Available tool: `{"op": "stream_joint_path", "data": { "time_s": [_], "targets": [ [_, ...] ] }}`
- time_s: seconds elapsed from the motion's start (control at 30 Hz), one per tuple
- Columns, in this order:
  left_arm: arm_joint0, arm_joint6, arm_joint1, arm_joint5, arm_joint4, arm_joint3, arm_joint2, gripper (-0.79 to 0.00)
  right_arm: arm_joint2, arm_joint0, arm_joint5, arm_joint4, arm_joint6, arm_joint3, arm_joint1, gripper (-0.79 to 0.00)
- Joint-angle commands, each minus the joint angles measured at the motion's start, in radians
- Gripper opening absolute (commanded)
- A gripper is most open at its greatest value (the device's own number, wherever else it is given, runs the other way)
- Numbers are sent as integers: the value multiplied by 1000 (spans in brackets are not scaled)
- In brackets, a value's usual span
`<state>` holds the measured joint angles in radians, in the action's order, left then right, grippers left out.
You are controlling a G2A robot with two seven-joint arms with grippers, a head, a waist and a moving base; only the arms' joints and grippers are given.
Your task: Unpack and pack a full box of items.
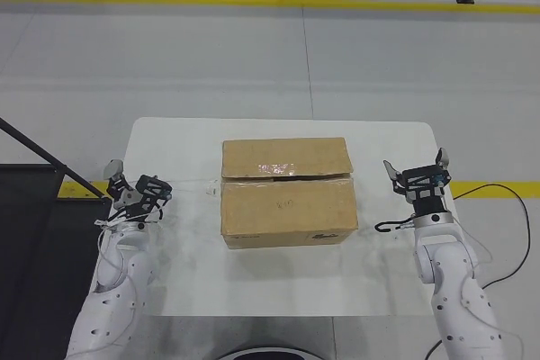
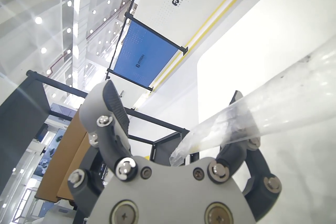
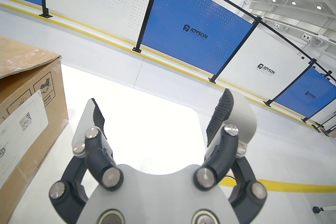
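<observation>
At either side of the desk (image 1: pixel 387 279) both claws stand spread. The left claw (image 1: pixel 144 191) has a clear tape strip (image 2: pixel 275 109) lying against one finger, unpinched, and the right claw (image 1: pixel 416 165) is empty. Between them, mid-desk, sits the brown cardboard box (image 1: pixel 288 193), flaps down, seam slightly gaping. With no items out yet, unpacking seems barely begun.

Scene was bright, evenly lit from overhead. Ceiling lamps (image 2: pixel 38 20) threw long starburst streaks across left wrist view. Glare patch sat on tape strip (image 1: pixel 274 167) atop box (image 1: pixel 288 193). Table (image 1: pixel 387 261) right of box read near washed-out white. Fence panels (image 3: pixel 199 33) beyond box bowed with lens distortion, strongest toward right wrist view's edges.
</observation>
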<state>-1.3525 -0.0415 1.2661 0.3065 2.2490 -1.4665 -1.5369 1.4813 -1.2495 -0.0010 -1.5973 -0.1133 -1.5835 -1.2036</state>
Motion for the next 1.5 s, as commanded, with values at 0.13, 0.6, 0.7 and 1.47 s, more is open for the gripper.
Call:
{"op": "stream_joint_path", "data": {
  "time_s": [0.13,0.6,0.7,1.47],
  "targets": [
    [32,17,1,-61,-1,63,15,0,0,0,0,0,0,0,0,0],
    [-22,82,-4,-122,-5,42,7,0,0,0,0,0,0,0,0,0],
    [-57,128,-8,-161,-40,4,-11,0,0,0,0,0,0,0,0,0],
    [-295,505,-39,-668,-683,-299,-194,0,146,-12,-435,350,195,-131,25,0]
  ]
}}
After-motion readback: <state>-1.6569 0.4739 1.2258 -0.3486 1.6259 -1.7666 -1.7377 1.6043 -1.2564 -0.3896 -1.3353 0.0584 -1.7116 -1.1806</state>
